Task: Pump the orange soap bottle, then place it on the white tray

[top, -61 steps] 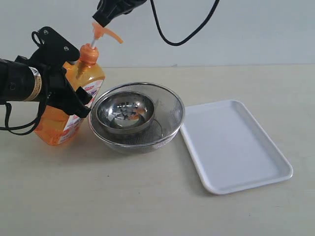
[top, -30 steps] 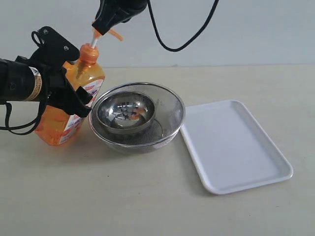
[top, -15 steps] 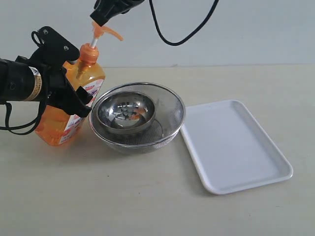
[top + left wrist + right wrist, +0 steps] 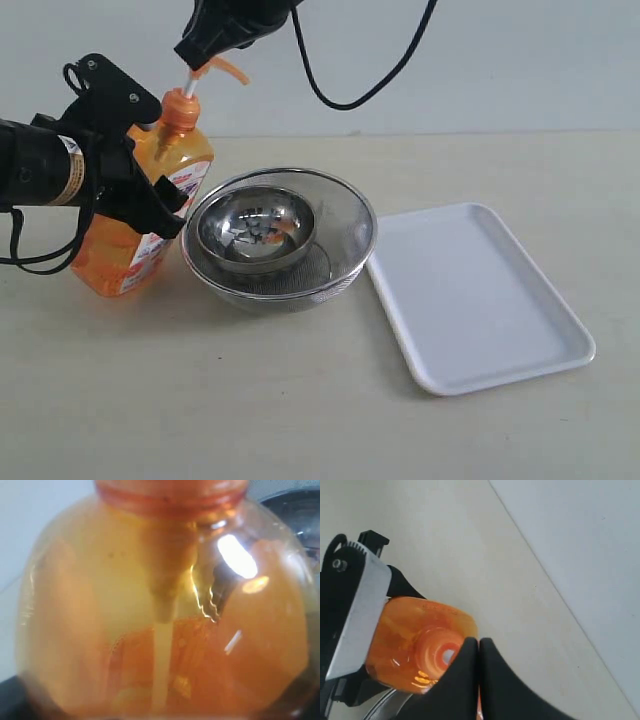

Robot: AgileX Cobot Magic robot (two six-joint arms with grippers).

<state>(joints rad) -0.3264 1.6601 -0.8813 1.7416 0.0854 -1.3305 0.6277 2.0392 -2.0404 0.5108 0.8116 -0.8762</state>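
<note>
The orange soap bottle [image 4: 118, 262] stands tilted on the table at the left, leaning toward the bowls. My left gripper [image 4: 150, 165] is shut on its body, one finger over the shoulder and one across the label. In the left wrist view the bottle [image 4: 165, 630] fills the picture and hides the fingers. My right gripper [image 4: 193, 55] is shut and rests from above on the orange pump head [image 4: 226, 68]. Its closed black fingertips [image 4: 470, 647] overlap the bottle's top [image 4: 415, 635]. The white tray [image 4: 480, 300] lies flat at the right with nothing on it.
A small steel bowl [image 4: 255, 228] sits inside a wider mesh strainer bowl [image 4: 345, 215], directly between the bottle and the tray. A black cable [image 4: 340, 95] hangs behind the right arm. Bare tabletop [image 4: 300, 400] stretches along the front.
The right gripper has now come down and slightly left on the pump head again. The left gripper and bottle have not moved.
</note>
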